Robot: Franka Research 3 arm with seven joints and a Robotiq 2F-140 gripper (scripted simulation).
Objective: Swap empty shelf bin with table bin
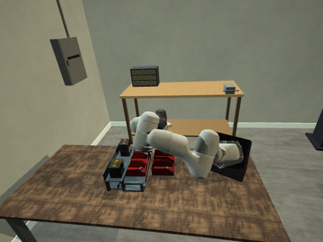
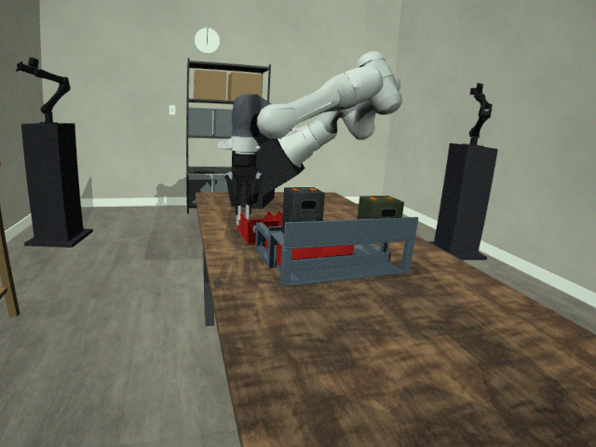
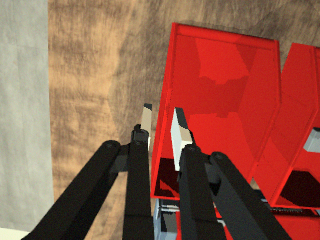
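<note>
Wrist view: my gripper hangs slightly spread, holding nothing, its two fingers straddling the side wall of the empty red plastic open bin on the wooden table top.

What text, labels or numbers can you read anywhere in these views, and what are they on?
No text is legible in any view.
Wall cabinet: a dark strip like a label, too blurred to read.
Wall clock: plain face, no numerals visible.
Two crates on the shelf unit: orange marks on top, no lettering.
Red bins: no markings.
</note>
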